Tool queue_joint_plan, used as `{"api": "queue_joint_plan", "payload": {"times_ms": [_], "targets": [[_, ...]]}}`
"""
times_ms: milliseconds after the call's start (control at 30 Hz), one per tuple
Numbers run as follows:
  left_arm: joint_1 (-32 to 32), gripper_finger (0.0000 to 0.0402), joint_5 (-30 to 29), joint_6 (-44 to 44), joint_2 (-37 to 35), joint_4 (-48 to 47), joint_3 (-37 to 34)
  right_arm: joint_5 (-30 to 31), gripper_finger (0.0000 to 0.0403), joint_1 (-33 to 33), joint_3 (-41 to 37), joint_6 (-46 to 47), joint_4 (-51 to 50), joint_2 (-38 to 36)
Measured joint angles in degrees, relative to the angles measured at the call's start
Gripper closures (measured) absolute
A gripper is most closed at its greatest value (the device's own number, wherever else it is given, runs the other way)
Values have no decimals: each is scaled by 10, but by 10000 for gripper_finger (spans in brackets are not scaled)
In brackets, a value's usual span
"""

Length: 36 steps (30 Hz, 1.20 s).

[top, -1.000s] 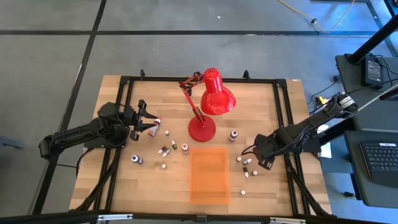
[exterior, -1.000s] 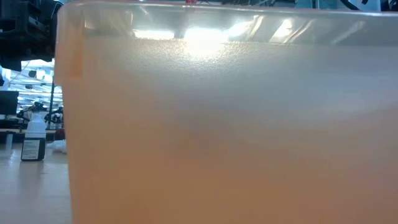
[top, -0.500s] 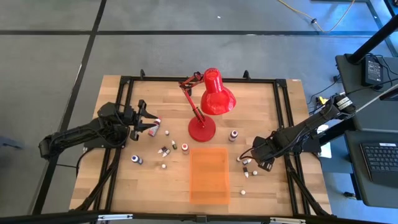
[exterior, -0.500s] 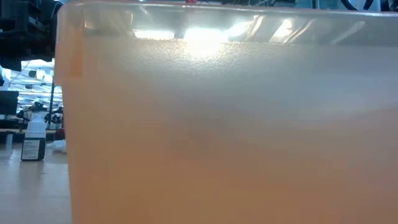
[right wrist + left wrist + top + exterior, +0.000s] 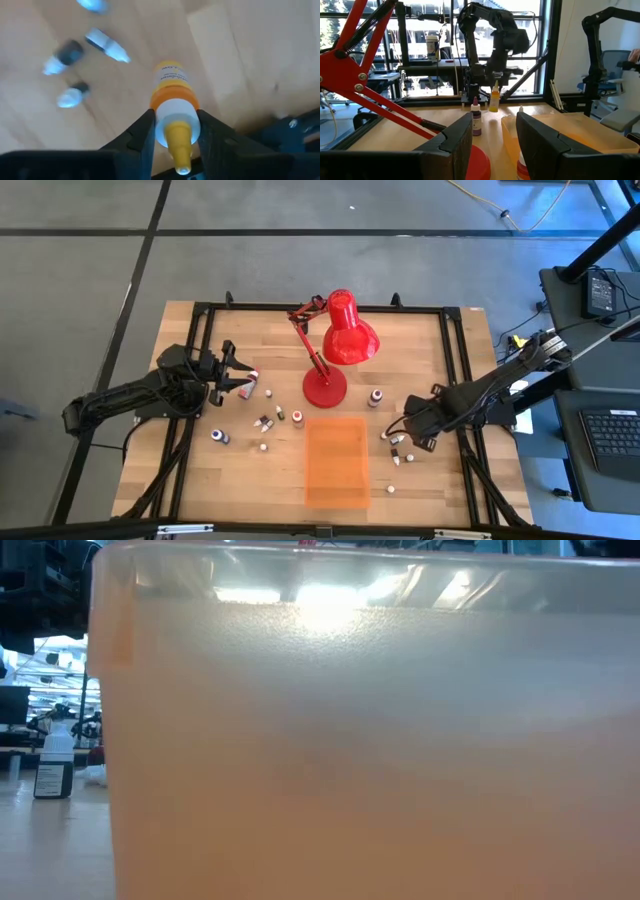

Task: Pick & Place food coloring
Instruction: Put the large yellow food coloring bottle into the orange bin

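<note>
The right gripper (image 5: 174, 131) pinches a yellow bottle (image 5: 172, 107) at its collar, right of the tray (image 5: 335, 460). Likely light, rigid and slick, it suits a grip below the cap. The left gripper (image 5: 493, 132) hangs half open, empty.

Tray (image 5: 335, 462) in front of lamp (image 5: 335, 345), bottles (image 5: 268, 418) left of it, more (image 5: 396, 448) right.

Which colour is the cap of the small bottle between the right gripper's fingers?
Yellow, above a white collar, on the bottle in the right gripper. The right wrist view shows it best.
</note>
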Motion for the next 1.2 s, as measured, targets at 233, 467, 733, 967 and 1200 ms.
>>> {"api": "queue_joint_plan", "payload": {"times_ms": [233,467,733,967,1200], "targets": [[0,253,0,0,0,0,0,77,279,-8,100,-91,29,6],[0,253,0,0,0,0,0,79,279,-26,191,-209,55,83],[0,253,0,0,0,0,0,44,279,-41,288,-326,39,206],[0,253,0,0,0,0,0,38,278,-64,336,-376,25,268],[0,253,0,0,0,0,0,29,278,-79,377,-385,23,288]]}}
